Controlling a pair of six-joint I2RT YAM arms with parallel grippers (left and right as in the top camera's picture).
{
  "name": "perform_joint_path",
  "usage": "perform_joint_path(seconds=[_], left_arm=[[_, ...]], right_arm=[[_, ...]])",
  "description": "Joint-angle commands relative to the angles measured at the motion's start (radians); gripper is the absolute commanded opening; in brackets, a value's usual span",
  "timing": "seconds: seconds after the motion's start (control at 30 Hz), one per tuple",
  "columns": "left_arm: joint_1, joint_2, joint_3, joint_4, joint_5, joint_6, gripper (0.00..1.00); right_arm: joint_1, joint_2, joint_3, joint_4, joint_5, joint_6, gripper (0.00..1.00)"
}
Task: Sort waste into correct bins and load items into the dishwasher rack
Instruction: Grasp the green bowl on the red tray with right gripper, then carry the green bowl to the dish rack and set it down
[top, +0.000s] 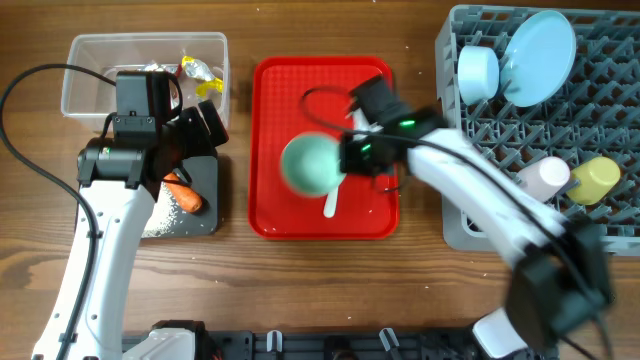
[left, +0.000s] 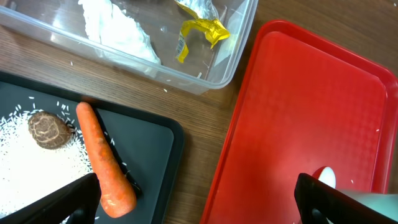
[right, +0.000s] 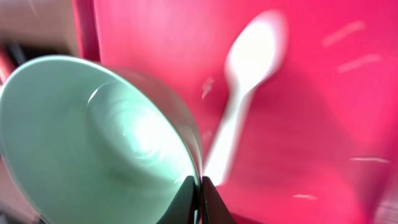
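Wooden bench carries a red tray, over which the right claw pinches the thin rim of a pale green bowl, stiff, light-looking and probably slippery, likely to swivel in so narrow a hold; left claw gapes wide.

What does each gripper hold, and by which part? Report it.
The right gripper is shut on the bowl, pinching its thin rim on the side towards the spoon. The left gripper is open and holds nothing.
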Motion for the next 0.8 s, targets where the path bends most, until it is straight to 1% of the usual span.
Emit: perform_joint_path(seconds=[0.0, 0.07, 0.17, 0.23, 0.37, 0.4, 0.47, 0.53, 0.6, 0.77], left_arm=[[0.005, -0.014, -0.004, 0.003, 0.005, -0.009, 1.0], [0.005, -0.014, -0.004, 0.002, 0.005, -0.009, 1.0], [0.005, -0.014, -0.004, 0.002, 0.005, -0.009, 1.0], [0.005, -0.014, -0.004, 0.002, 0.005, -0.009, 1.0], [0.005, -0.014, -0.004, 0.002, 0.005, -0.009, 1.0], [0.005, -0.014, -0.004, 0.002, 0.005, -0.009, 1.0], [0.005, -0.014, -0.004, 0.002, 0.005, -0.009, 1.0], [0.005, -0.014, -0.004, 0.002, 0.005, -0.009, 1.0], [0.005, -0.014, -0.004, 0.003, 0.005, -0.009, 1.0], [0.005, -0.014, -0.004, 0.003, 0.005, -0.009, 1.0]], right_arm=[[-0.091, -0.194, 0.035, -0.099, 0.48, -0.035, 0.04], [-0.132, -0.256, 0.035, -0.175, 0.76, -0.035, 0.04], [-0.167, -0.263, 0.031, -0.272, 1.186, -0.042, 0.04], [-0.179, -0.241, 0.024, -0.297, 1.38, -0.046, 0.04], [-0.196, -0.195, 0.024, -0.227, 1.46, -0.18, 0.04], [-0.21, -0.181, 0.023, -0.176, 1.46, -0.25, 0.04], [-0.24, -0.121, 0.023, -0.058, 1.422, -0.497, 0.04], [-0.248, -0.067, 0.023, -0.049, 1.432, -0.635, 0.04], [-0.248, -0.003, 0.023, -0.049, 1.471, -0.658, 0.04], [-0.248, 0.076, 0.023, -0.032, 1.471, -0.7, 0.04]])
